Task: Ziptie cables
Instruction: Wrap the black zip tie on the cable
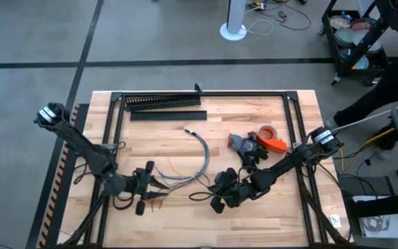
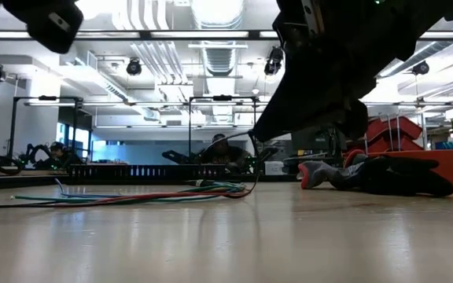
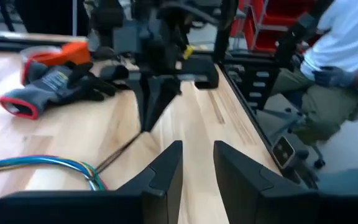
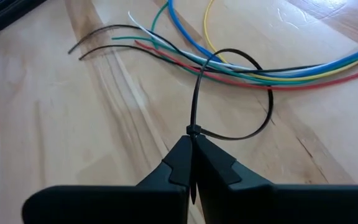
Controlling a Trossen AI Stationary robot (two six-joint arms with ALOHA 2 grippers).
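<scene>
The cables [image 4: 303, 68], thin coloured wires, lie on the wooden table [image 1: 268, 221]; they also show in the high view [image 1: 202, 149] and in the low view [image 2: 132, 195]. A black ziptie [image 4: 266, 109], closed into a loop, crosses the cables. My right gripper [image 4: 193, 155] is shut on it, at the table's near middle [image 1: 213, 197]. My left gripper [image 3: 197, 168] is open, just left of the cables' near ends [image 1: 147, 181], with nothing between its fingers. Whether the loop goes round the wires, I cannot tell. My right gripper pinches the ziptie's strap between its two fingertips, just behind the small head [image 4: 193, 130]. The fingers slant down toward the table. The loop [image 4: 229, 53] hangs ahead of the fingertips, and its far part rests across the cables.
A long black toothed duct [image 1: 163, 102] and a flat black strip [image 1: 168, 115] lie at the table's far left. A grey glove with a red cuff [image 1: 244, 145] and an orange tape dispenser [image 1: 271, 142] sit right of the cables. A seated person [image 3: 334, 68] is beyond the table's edge.
</scene>
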